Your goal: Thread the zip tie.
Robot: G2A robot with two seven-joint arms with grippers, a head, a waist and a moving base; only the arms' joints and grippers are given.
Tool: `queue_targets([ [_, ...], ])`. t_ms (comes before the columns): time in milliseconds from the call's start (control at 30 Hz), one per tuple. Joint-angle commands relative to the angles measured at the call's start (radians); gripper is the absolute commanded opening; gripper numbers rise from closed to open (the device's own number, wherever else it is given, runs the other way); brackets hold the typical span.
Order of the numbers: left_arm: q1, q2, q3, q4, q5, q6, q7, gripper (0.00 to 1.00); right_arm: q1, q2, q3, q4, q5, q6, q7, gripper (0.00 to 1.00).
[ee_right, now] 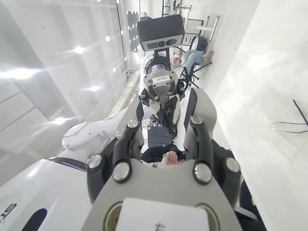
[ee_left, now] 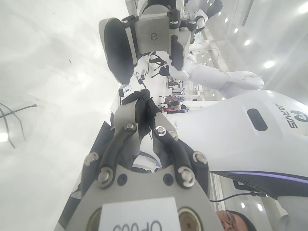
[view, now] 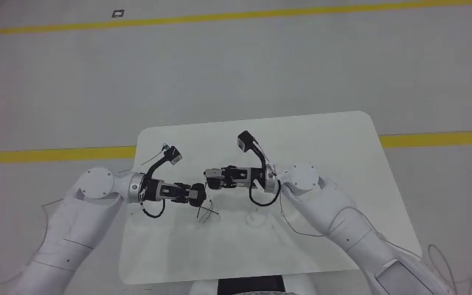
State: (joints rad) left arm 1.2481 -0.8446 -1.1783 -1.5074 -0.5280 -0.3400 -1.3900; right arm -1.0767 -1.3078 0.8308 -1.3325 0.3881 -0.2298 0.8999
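Thin black zip ties lie crossed on the white table, just in front of the two grippers. They also show on the tabletop in the left wrist view and the right wrist view. My left gripper hovers above the table with its fingers shut together, and it holds a thin black tie between the worn black pads. My right gripper faces it tip to tip, a short gap away. Its fingers stand about half open and hold nothing. Neither gripper touches the zip ties on the table.
The table's rounded front edge is well below the ties. Bare tabletop extends to the far right corner. Grey floor with yellow lines surrounds the table.
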Motion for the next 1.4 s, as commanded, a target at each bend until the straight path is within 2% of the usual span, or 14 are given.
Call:
queue_targets([
  [0,0.0,0.0,0.0,0.0,0.0,0.0,0.0,0.0,0.0,0.0,-0.003,-0.007,-0.013,0.003,0.002,0.38],
  [333,0.0,0.0,0.0,0.0,0.0,0.0,0.0,0.0,-0.007,0.001,-0.002,-0.022,-0.038,0.008,0.009,0.21],
  [567,0.0,0.0,0.0,0.0,0.0,0.0,0.0,0.0,-0.014,0.003,0.003,-0.031,-0.047,0.011,0.014,0.16],
  [700,0.0,0.0,0.0,0.0,0.0,0.0,0.0,0.0,-0.017,0.004,0.005,-0.037,-0.052,0.014,0.017,0.05],
  [933,0.0,0.0,0.0,0.0,0.0,0.0,0.0,0.0,-0.021,0.005,0.005,-0.044,-0.058,0.018,0.021,0.09],
  [1033,0.0,0.0,0.0,0.0,0.0,0.0,0.0,0.0,-0.021,0.005,0.006,-0.046,-0.058,0.019,0.022,0.14],
  [1367,0.0,0.0,0.0,0.0,0.0,0.0,0.0,0.0,-0.022,0.004,0.004,-0.047,-0.061,0.023,0.027,0.07],
])
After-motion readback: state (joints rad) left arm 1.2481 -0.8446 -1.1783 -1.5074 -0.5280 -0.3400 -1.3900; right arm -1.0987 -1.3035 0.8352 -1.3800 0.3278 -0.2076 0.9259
